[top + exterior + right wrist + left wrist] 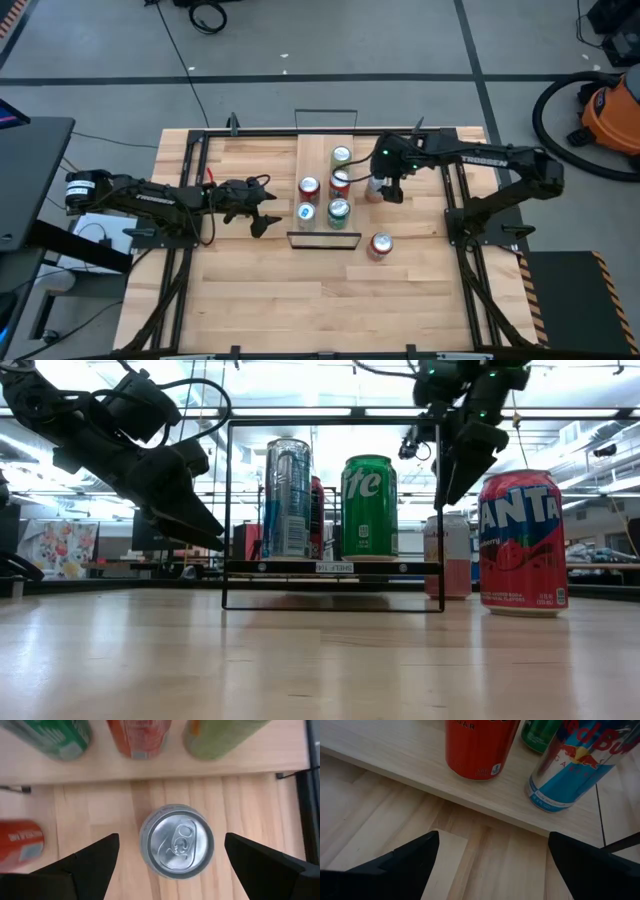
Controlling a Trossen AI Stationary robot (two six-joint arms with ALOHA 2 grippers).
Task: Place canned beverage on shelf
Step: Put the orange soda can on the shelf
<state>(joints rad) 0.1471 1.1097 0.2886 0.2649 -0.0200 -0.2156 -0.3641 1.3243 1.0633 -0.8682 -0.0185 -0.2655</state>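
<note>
A pale pink can (176, 841) stands upright on the table just right of the shelf (318, 150); it also shows in the low view (447, 555). My right gripper (172, 857) is open straight above it, fingers pointing down, one on either side of the can's top, touching nothing. It also shows in the high view (390, 187). The light-wood shelf holds several upright cans, among them a green one (368, 507) and a silver-blue one (288, 498). My left gripper (262, 212) is open and empty, left of the shelf.
A red Fanta can (521, 542) stands on the table right of the shelf's near end, close to the pink can. Black wire rails (228, 510) stand at the shelf's short ends. Bare slatted tabletop (300, 300) lies toward the near edge.
</note>
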